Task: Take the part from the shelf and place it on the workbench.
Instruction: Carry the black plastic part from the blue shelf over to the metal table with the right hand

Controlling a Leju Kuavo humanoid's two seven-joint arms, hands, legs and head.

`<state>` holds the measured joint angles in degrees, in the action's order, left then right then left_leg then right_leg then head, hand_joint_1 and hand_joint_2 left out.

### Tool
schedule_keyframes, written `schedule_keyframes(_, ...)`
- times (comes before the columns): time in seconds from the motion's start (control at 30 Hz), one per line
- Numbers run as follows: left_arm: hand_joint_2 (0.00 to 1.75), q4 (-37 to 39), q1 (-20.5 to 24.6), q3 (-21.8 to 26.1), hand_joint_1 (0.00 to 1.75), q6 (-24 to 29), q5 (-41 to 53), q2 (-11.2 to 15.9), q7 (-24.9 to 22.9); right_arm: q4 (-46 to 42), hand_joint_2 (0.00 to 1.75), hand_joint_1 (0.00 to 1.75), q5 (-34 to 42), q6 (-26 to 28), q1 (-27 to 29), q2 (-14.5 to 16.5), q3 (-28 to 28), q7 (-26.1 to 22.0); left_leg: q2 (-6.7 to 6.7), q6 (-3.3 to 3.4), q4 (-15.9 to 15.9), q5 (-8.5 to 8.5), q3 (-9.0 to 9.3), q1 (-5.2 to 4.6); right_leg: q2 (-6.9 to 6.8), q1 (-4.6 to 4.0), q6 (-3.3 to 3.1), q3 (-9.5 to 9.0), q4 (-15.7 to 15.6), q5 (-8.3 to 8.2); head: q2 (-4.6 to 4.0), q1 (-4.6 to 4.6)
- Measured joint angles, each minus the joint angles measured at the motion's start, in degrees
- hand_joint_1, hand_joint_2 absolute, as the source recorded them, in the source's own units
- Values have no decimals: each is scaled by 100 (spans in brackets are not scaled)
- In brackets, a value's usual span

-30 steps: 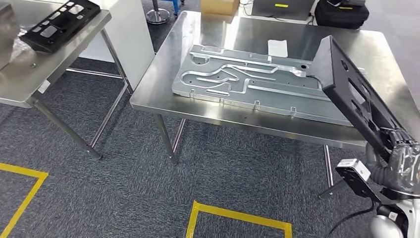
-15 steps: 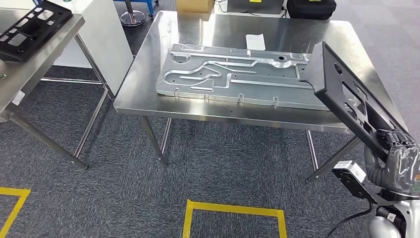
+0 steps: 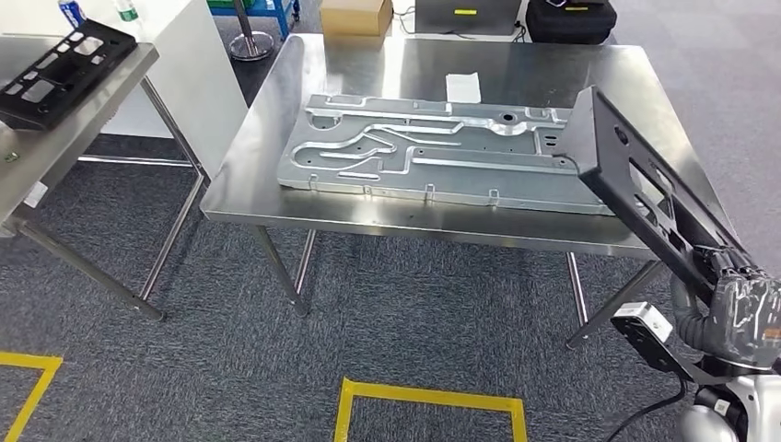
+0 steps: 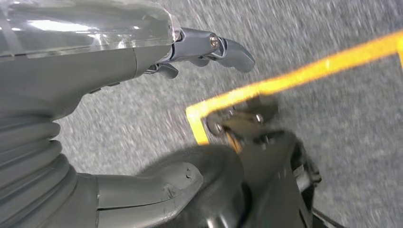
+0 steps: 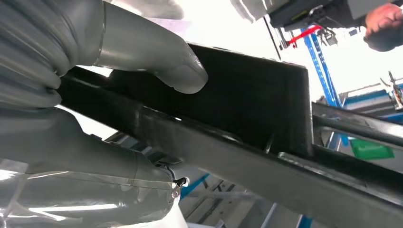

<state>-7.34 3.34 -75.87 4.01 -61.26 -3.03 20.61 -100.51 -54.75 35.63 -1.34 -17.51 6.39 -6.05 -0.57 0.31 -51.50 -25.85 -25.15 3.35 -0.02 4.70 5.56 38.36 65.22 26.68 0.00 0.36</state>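
Even overhead light throws white glare across the shiny stainless-steel workbench top [image 3: 516,69] in the sharp head view. The left wrist view is motion-blurred over grey speckled carpet [image 4: 332,38]. The right wrist view's background is blown out white, leaving the flat black plastic part [image 5: 247,109] dark and softly focused.

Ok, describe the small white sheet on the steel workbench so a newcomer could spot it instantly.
Start at the large steel workbench in the middle of the head view, with the long embossed metal panel lying on it. Just beyond the panel's far edge lies the white sheet, the sole flat white thing on that tabletop.
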Motion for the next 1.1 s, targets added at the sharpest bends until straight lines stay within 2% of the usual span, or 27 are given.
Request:
schedule_keyframes(0.03, 175, 2, -3, 1, 0, 6, -3, 2, 0, 8, 175, 175, -3, -1, 9, 3, -1, 6, 10, -124, -111, -83, -31, 66, 9, 59, 115, -118, -261, -149, 0, 9)
schedule_keyframes(0.07, 175, 7, 3, 1, 0, 15, -11, 13, 0, 25, 175, 175, -4, 2, 9, 11, -2, 10, 17, -247, -267, -177, -80, 125, 16, 88, 156, -179, -451, -162, 0, 47)
schedule_keyframes(0.1, 175, 13, 13, 2, 0, 22, -19, 29, 0, 42, 175, 175, -5, 4, 10, 18, -4, 14, 23, -357, -423, -270, -159, 154, 17, 101, 117, -175, -496, -155, -1, 78)
schedule_keyframes(0.13, 175, 19, 18, 2, 0, 28, -27, 44, -2, 60, 175, 175, -6, 8, 27, 28, -8, 19, 25, -437, -551, -351, -234, 161, 23, 87, 18, -94, -381, -48, -1, 81)
schedule_keyframes(0.17, 175, 23, 25, 2, 0, 31, -32, 52, -2, 72, 175, 175, -8, 11, 47, 36, -14, 23, 21, -490, -635, -417, -276, 171, 8, 76, -123, -10, -257, 18, -1, 70)
schedule_keyframes(0.2, 175, 23, 26, 2, 0, 31, -33, 51, -3, 73, 175, 175, -9, 13, 69, 39, -19, 27, 15, -530, -666, -463, -297, 176, 6, 68, -221, 38, -143, 3, -1, 23)
schedule_keyframes(0.27, 175, 22, 36, 2, 0, 29, -34, 47, -2, 73, 175, 175, -11, 14, 92, 44, -25, 33, 5, -537, -886, -569, -383, 180, 18, 33, -309, 64, -64, 56, 0, -77)
schedule_keyframes(0.33, 175, 22, 50, 2, 0, 19, -41, 43, -3, 71, 175, 175, -14, 15, 78, 44, -25, 37, 5, -453, -1516, -815, -718, 122, 23, -28, -340, 25, -92, 71, -1, -149)
schedule_keyframes(0.4, 175, 22, 67, 2, 0, 6, -52, 43, -6, 73, 175, 175, -22, 15, 68, 46, -28, 37, 7, -338, -2244, -1094, -1142, -4, 24, -123, -370, -21, -134, 79, -1, -181)
schedule_keyframes(0.43, 175, 22, 76, 2, 0, -1, -55, 42, -9, 75, 175, 175, -26, 15, 66, 48, -30, 36, 9, -250, -2440, -1128, -1284, -87, 27, -186, -398, -45, -149, 87, 0, -190)
schedule_keyframes(0.47, 175, 22, 83, 1, 0, -5, -56, 40, -13, 76, 175, 175, -31, 15, 62, 50, -32, 34, 13, -126, -2431, -1046, -1328, -181, 33, -260, -433, -75, -162, 97, 0, -196)
schedule_keyframes(0.5, 175, 22, 82, 0, 0, -8, -55, 37, -22, 76, 175, 175, -34, 15, 55, 51, -34, 33, 18, 30, -2242, -881, -1282, -277, 43, -338, -468, -111, -176, 105, 0, -198)
schedule_keyframes(0.57, 175, 26, 69, -2, 0, -7, -56, 48, -41, 80, 175, 175, -42, 16, 46, 53, -37, 32, 20, 458, -1567, -459, -1046, -502, 56, -466, -541, -196, -227, 108, 0, -171)
schedule_keyframes(0.6, 175, 27, 66, -3, 0, -5, -59, 51, -47, 82, 175, 175, -45, 20, 44, 50, -38, 34, 10, 605, -1275, -328, -944, -573, 58, -486, -562, -226, -268, 97, -1, -138)
schedule_keyframes(0.63, 175, 27, 64, -4, 0, -1, -65, 53, -46, 85, 175, 175, -46, 26, 45, 48, -38, 38, 1, 693, -1064, -247, -874, -637, 57, -480, -563, -244, -317, 73, 0, -111)
schedule_keyframes(0.67, 175, 27, 65, -4, 0, 3, -76, 53, -42, 86, 175, 175, -46, 34, 52, 47, -38, 41, -7, 710, -954, -222, -843, -662, 50, -459, -543, -255, -373, 43, 0, -88)
schedule_keyframes(0.73, 175, 24, 57, -4, 0, 6, -92, 35, -33, 76, 175, 175, -48, 46, 96, 43, -38, 45, -7, 670, -701, -92, -731, -681, 32, -423, -494, -302, -496, -20, -1, -107)
schedule_keyframes(0.8, 175, 24, 37, -4, 0, 1, -112, 21, -19, 57, 175, 175, -48, 61, 159, 34, -33, 44, -10, 634, -397, 72, -570, -633, 21, -434, -451, -309, -447, 57, -1, -94)
schedule_keyframes(0.83, 175, 24, 30, -4, 0, -4, -133, 13, -7, 46, 175, 175, -48, 73, 190, 27, -28, 44, -15, 603, -282, 137, -507, -600, 19, -434, -421, -232, -253, 192, -1, -83)
schedule_keyframes(0.9, 175, 24, 22, -3, 0, -16, -174, 6, 14, 32, 175, 175, -43, 90, 266, 17, -3, 42, -20, 559, -248, 161, -495, -575, 22, -400, -348, 63, 378, 527, -1, -68)
schedule_keyframes(0.93, 175, 24, 17, -2, 0, -19, -185, 0, 9, 27, 175, 175, -31, 90, 322, 16, 15, 36, -20, 535, -268, 147, -502, -561, 20, -373, -310, 188, 639, 614, -1, -66)
schedule_keyframes(0.97, 175, 24, 11, -2, 0, -20, -187, -8, -14, 25, 175, 175, -17, 84, 377, 16, 37, 23, -20, 504, -303, 126, -512, -544, 15, -346, -271, 234, 736, 600, -1, -67)
schedule_keyframes(1.0, 175, 24, 6, -2, 0, -24, -194, -14, -53, 23, 175, 175, -2, 76, 414, 15, 58, 8, -20, 464, -352, 96, -525, -522, 9, -321, -234, 180, 633, 487, 0, -67)
schedule_keyframes(1.07, 175, 24, 3, -2, 0, -46, -212, -21, -159, 21, 175, 175, 15, 63, 439, 14, 101, -21, -22, 362, -492, -14, -559, -482, -21, -279, -176, -164, -11, 170, 0, -63)
schedule_keyframes(1.1, 175, 24, 7, -2, 0, -61, -222, -20, -207, 18, 175, 175, 16, 60, 439, 14, 115, -33, -22, 310, -573, -90, -586, -477, -19, -279, -194, -330, -314, 88, -1, -61)
